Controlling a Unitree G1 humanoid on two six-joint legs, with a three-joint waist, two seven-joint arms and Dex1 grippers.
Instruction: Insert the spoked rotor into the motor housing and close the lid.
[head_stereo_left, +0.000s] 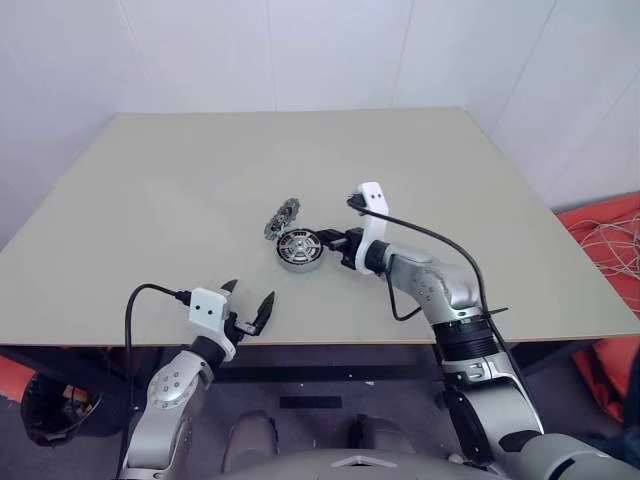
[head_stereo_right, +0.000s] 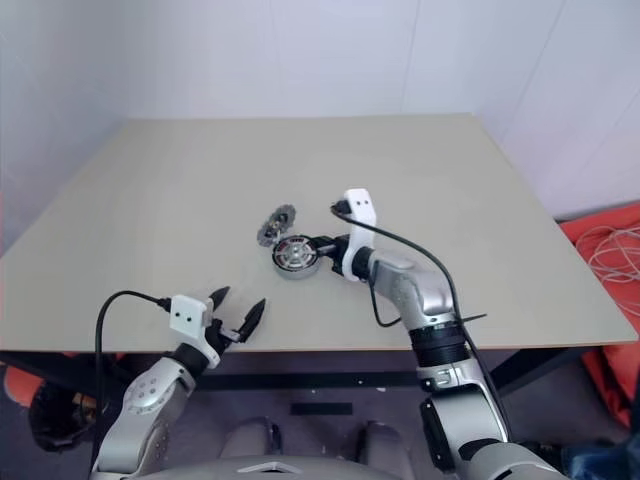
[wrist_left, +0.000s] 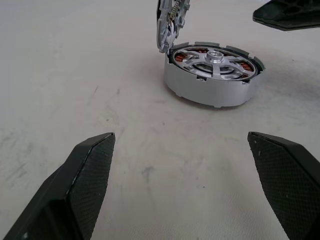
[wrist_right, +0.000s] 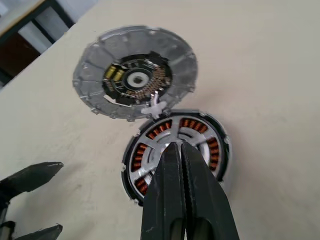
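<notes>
The motor housing (wrist_left: 200, 87) rests near the middle of the table. Inside it sits the spoked rotor (wrist_left: 227, 65), with copper windings showing between its silver spokes. The lid (wrist_right: 95, 65), a grey notched disc, stands tilted open at the housing's far-left edge, joined to it at the rim. My right gripper (wrist_right: 178, 146) is shut, with nothing between its fingers. Its tips hover by the housing's right rim, reaching in from the right. My left gripper (head_stereo_left: 250, 308) hangs open near the table's front edge, well short of the housing.
The beige table (head_stereo_left: 150, 200) is bare around the motor. Its front edge runs just under my left gripper. Orange cloth and coiled cable (head_stereo_left: 610, 240) lie on the floor past the table's right side.
</notes>
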